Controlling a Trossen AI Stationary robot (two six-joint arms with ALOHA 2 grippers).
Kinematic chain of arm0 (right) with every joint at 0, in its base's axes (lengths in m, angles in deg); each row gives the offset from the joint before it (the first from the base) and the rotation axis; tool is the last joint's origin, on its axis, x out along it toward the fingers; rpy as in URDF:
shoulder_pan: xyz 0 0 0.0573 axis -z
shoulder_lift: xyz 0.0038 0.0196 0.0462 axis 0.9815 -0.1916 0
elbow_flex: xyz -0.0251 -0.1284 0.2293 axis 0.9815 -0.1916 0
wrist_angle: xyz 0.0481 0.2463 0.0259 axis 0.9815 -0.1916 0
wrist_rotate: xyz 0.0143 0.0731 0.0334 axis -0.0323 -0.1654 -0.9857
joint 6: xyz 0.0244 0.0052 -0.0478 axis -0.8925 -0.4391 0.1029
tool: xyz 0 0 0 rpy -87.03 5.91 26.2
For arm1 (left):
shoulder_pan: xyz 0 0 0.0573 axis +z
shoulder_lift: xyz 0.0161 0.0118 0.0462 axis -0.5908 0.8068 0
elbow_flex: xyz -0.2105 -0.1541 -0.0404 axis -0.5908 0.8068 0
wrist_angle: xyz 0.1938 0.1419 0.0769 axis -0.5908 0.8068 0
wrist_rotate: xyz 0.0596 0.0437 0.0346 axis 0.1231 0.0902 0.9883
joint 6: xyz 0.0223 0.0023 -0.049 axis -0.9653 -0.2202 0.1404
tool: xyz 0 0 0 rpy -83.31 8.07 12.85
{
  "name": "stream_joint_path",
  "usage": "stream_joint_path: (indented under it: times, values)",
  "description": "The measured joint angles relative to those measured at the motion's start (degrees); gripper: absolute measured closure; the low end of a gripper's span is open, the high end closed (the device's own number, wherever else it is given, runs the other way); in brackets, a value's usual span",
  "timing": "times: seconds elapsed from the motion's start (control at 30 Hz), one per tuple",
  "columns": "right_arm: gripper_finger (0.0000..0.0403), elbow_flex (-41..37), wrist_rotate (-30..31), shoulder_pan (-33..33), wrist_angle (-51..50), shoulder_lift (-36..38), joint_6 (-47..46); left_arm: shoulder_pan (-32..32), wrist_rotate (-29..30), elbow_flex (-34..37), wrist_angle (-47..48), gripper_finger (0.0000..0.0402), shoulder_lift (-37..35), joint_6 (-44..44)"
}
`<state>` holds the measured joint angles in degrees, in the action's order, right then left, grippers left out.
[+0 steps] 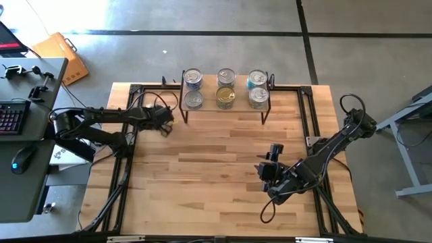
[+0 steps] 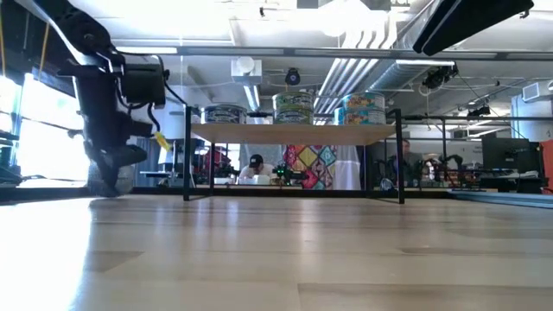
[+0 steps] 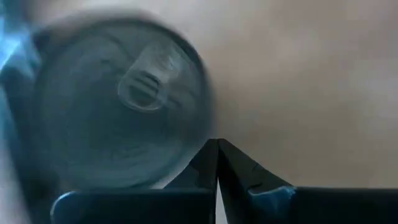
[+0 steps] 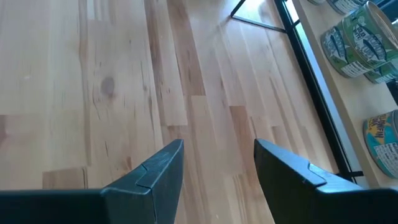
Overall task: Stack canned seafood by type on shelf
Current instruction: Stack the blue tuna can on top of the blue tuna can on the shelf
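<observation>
The shelf [image 1: 209, 102] stands at the table's far edge and carries six groups of tins [image 1: 194, 79], one of them gold-lidded [image 1: 226, 96]. In the low view they line the shelf top [image 2: 294, 132]. My left gripper [image 1: 164, 125] is just left of the shelf, low over the table, pointing down, fingers shut [image 3: 217, 146]. A silver-lidded tin with a pull tab [image 3: 118, 106] lies right under its wrist camera, blurred. My right gripper [image 1: 275, 150] hovers open [image 4: 217, 146] over bare wood on the table's right side, with the shelf's tins [image 4: 354, 40] ahead of it. Whether my left gripper's shut fingertips [image 3: 208, 155] touch the silver tin I cannot tell.
Black frame rails [image 1: 310, 121] run along the table's sides and far edge. A desk with a keyboard and a mouse [image 1: 23, 158] stands left of the table. Bare wood [image 1: 209, 175] spreads across the table's middle and near side. People sit in the room behind [image 2: 255, 164].
</observation>
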<state>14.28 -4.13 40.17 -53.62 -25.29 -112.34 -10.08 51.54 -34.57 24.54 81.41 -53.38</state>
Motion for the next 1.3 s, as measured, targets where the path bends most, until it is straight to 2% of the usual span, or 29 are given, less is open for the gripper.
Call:
stream_joint_path:
  times: [0.1, 0.2, 0.37, 0.67, 0.83, 1.03, 1.3]
  values:
    - [0.0217, 0.00, 0.02, 0.00, 0.03, 0.00, -0.41, -2.25, -7.60, 0.22, 1.63, 0.0401, 0.19, 0.32]
    - [0.0217, 0.00, 0.04, 0.00, 0.02, 0.00, -0.61, -5.23, -9.82, -0.78, 5.45, 0.0401, -0.05, 3.83]
    - [0.0217, -0.02, 0.17, 0.15, 0.03, 0.02, -0.61, -11.39, -9.18, -3.62, 12.83, 0.0401, -1.12, 10.19]
    - [0.0217, -0.02, 0.17, 0.15, 0.06, 0.02, -0.63, -21.12, -8.26, -9.85, 18.24, 0.0401, -4.99, 15.14]
    - [0.0217, -0.02, 0.17, 0.15, 0.04, 0.02, -0.63, -24.49, -1.86, -13.18, 18.60, 0.0393, -9.90, 11.47]
    - [0.0217, -0.02, 0.15, 0.15, 0.03, 0.02, -0.66, -22.98, -0.43, -14.23, 19.89, 0.0326, -17.39, 10.02]
    - [0.0217, -0.02, 0.13, 0.15, 0.19, 0.02, -0.68, -19.44, 1.73, -14.03, 31.05, 0.0203, -18.90, 21.22]
